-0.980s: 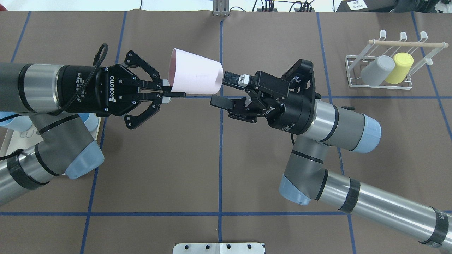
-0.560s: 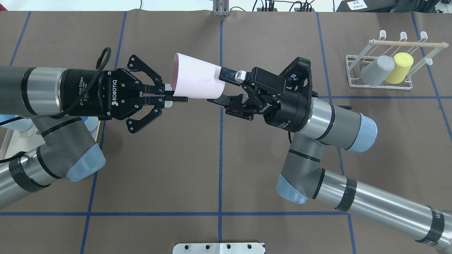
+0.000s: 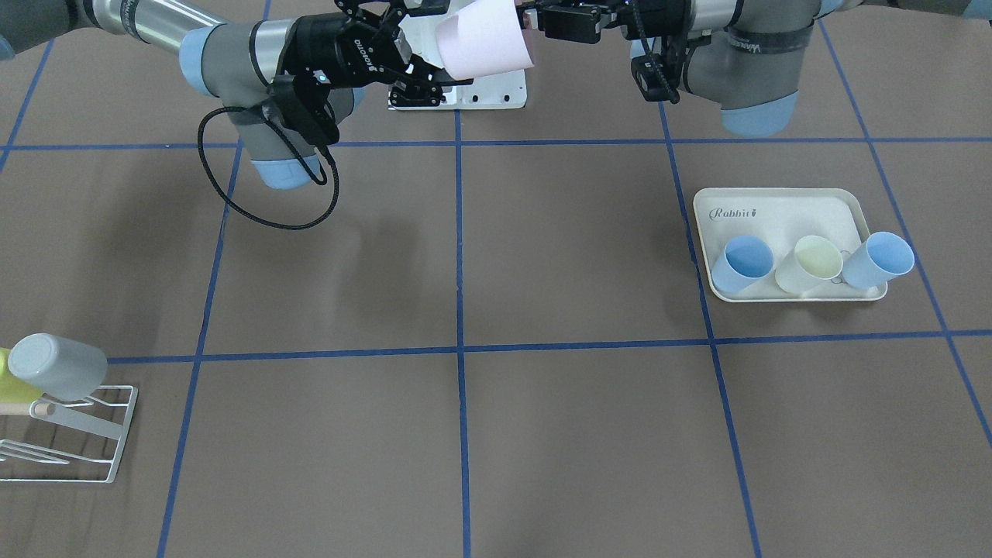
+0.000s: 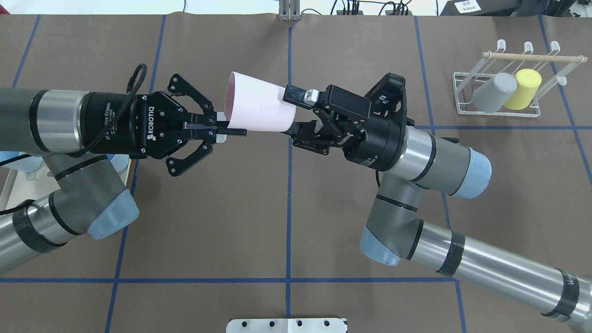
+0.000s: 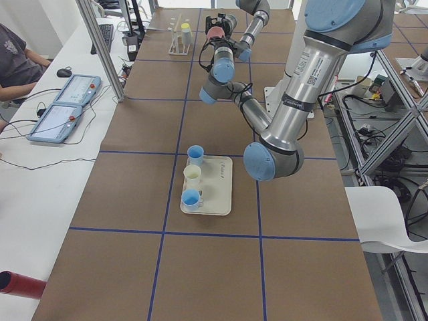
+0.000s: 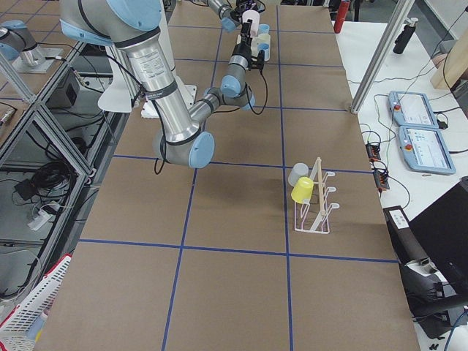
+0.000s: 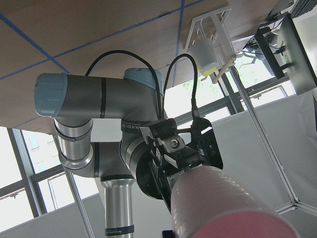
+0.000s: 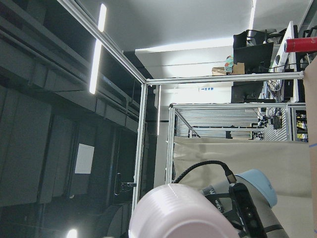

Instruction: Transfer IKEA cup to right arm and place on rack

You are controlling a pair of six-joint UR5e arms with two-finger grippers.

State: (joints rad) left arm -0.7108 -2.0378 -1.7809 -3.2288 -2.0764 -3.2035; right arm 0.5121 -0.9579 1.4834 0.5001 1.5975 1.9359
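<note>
The brown table (image 4: 208, 222) fills the overhead view. The left arm (image 4: 55, 120) comes in from the left edge and the right arm (image 4: 439, 159) from the lower right. They meet at upper centre, above the table.

In the front-facing view, the cream tray (image 3: 783, 205) sits right of centre with three cups. The rack (image 4: 532, 56) stands in the overhead view's upper right, with a grey cup (image 4: 494, 92) and a yellow cup (image 4: 522, 89) on its prongs.

The pink cup (image 4: 259, 108) lies on its side in mid-air between the arms, mouth toward the left. The left gripper (image 4: 233, 128) pinches its rim. The right gripper (image 4: 289, 113) has its jaws spread around the closed end. I cannot tell whether they press it.
</note>
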